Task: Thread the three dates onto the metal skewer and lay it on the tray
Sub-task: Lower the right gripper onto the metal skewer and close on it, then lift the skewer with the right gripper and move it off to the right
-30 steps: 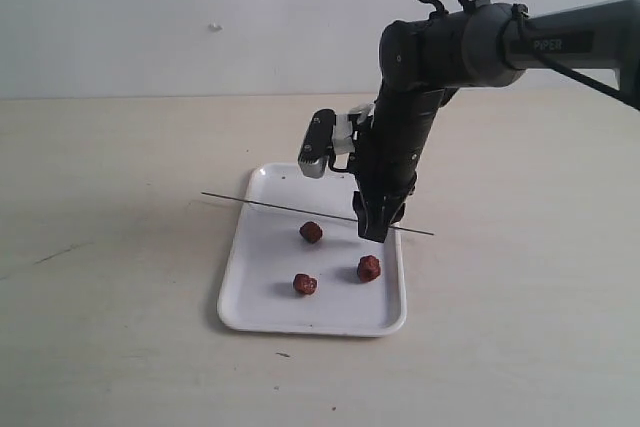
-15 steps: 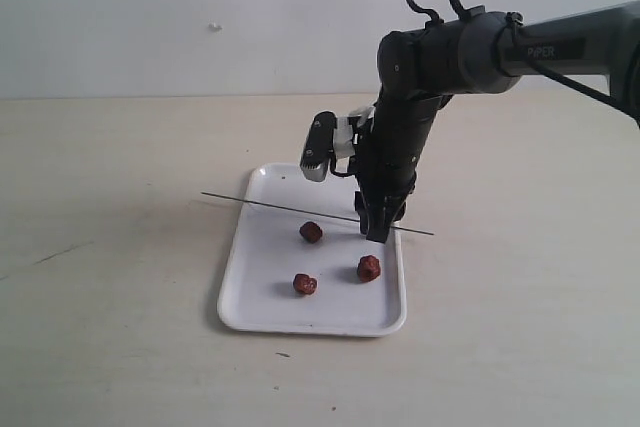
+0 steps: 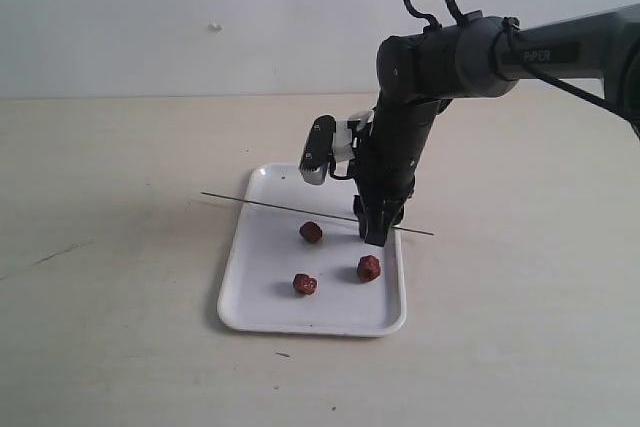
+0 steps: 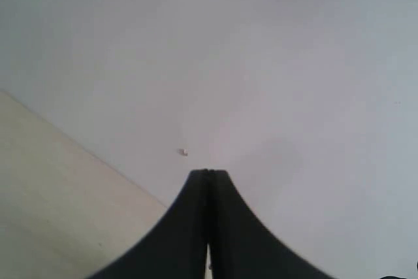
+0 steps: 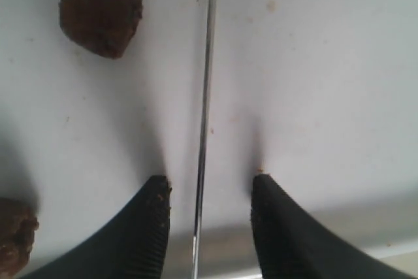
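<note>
The left gripper (image 4: pixel 208 176) is clenched on nothing, facing a bare wall. The skewer (image 3: pixel 270 205) lies crosswise over the tray (image 3: pixel 265 257), long axis running left to right, both ends overhanging the rims. Three dates (image 3: pixel 311 232) sit loose on the tray. The right gripper (image 3: pixel 373 235) straddles the skewer's right part, fingers spread, not touching it.

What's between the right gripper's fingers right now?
Only the skewer, in the gap of the open right gripper, touching neither finger, with the tray beneath. The right wrist view shows it.
</note>
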`<action>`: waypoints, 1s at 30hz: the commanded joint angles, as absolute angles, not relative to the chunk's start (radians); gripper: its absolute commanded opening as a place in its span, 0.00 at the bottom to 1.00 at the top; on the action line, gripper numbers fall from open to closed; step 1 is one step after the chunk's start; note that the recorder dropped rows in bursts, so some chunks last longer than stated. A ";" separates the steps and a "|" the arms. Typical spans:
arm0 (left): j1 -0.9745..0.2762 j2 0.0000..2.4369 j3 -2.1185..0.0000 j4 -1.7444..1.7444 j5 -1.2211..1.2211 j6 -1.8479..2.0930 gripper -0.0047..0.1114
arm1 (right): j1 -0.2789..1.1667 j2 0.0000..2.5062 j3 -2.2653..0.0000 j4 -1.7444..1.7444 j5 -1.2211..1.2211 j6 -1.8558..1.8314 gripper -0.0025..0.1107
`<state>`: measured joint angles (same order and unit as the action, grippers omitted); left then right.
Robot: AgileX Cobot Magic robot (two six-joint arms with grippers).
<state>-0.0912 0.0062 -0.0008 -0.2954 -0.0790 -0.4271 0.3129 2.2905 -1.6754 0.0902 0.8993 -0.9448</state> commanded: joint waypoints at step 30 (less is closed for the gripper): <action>-0.090 0.000 0.000 -0.316 -0.083 -0.427 0.05 | 0.311 2.083 -1.682 -0.026 0.989 -0.569 0.02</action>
